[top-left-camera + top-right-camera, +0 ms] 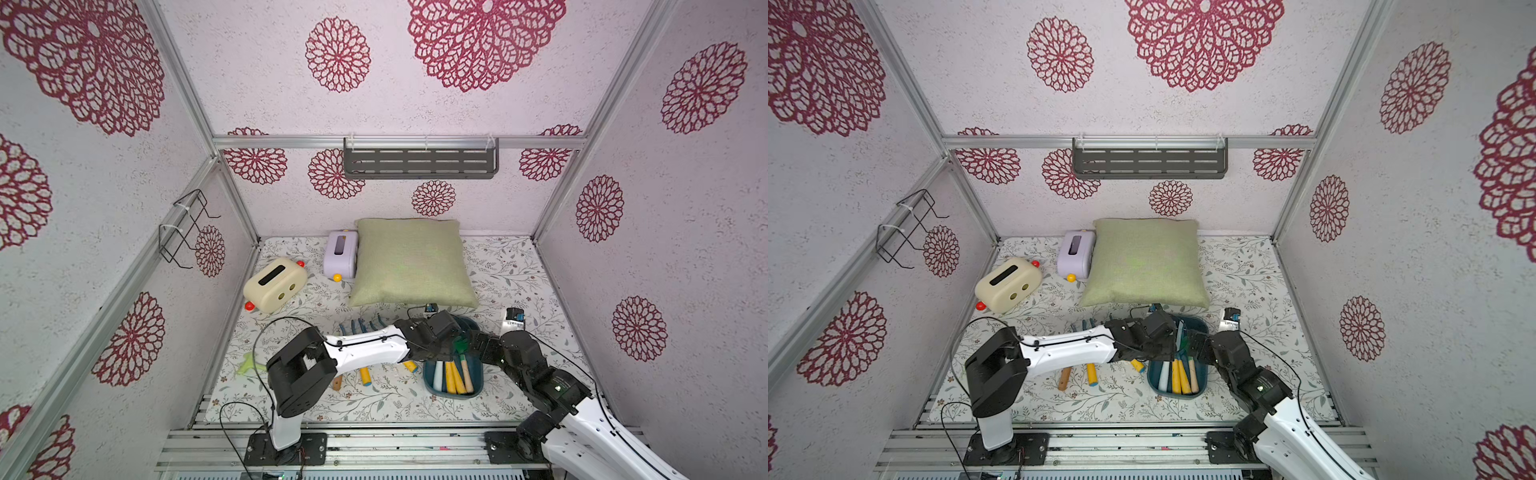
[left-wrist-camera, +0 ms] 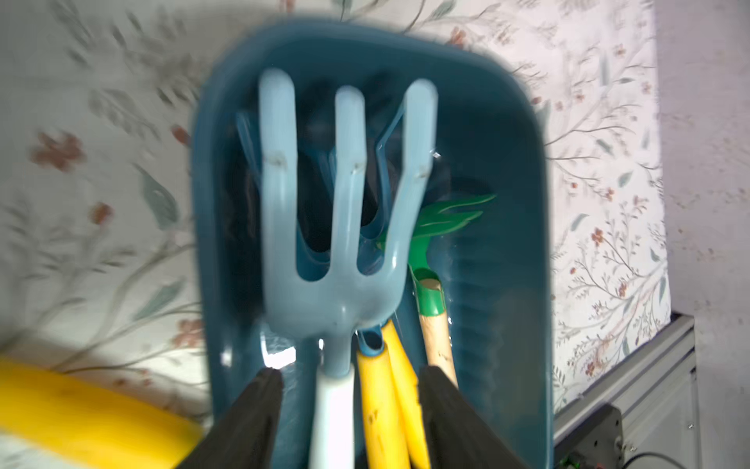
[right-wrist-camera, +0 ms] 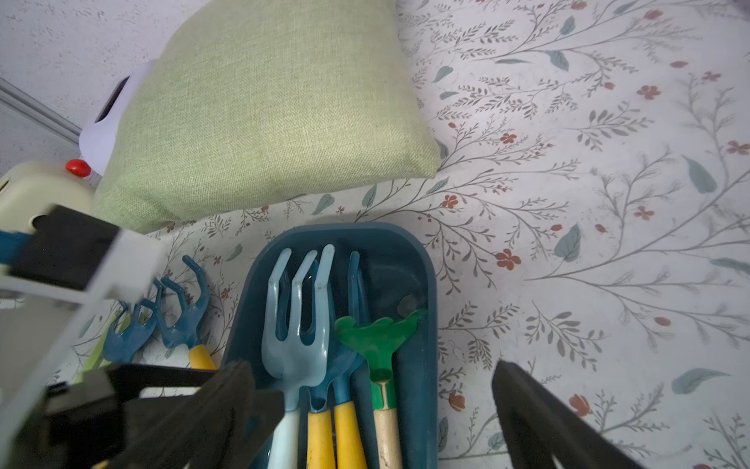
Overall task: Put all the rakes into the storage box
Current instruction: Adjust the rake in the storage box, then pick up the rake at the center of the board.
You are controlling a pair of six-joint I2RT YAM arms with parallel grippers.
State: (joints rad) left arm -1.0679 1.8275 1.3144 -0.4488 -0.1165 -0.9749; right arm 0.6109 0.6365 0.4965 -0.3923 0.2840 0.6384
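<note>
Our left pincer (image 2: 349, 375) stands spread, its fingers on either side of the white handle of the pale blue rake (image 2: 337, 284), clear of it and gripping nothing. Our right pincer (image 3: 369, 365) is spread wide above the box (image 3: 418, 260) and also holds nothing. The pale blue rake lies inside the box, prongs toward the pillow (image 3: 264, 113). We count four tools in the box: that rake, two dark blue tools with yellow handles (image 3: 345, 434), and one green rake (image 3: 377, 337) with a wooden handle. Two dark blue claws (image 3: 182, 320) lie on the table (image 3: 568, 162) just beside the box.
</note>
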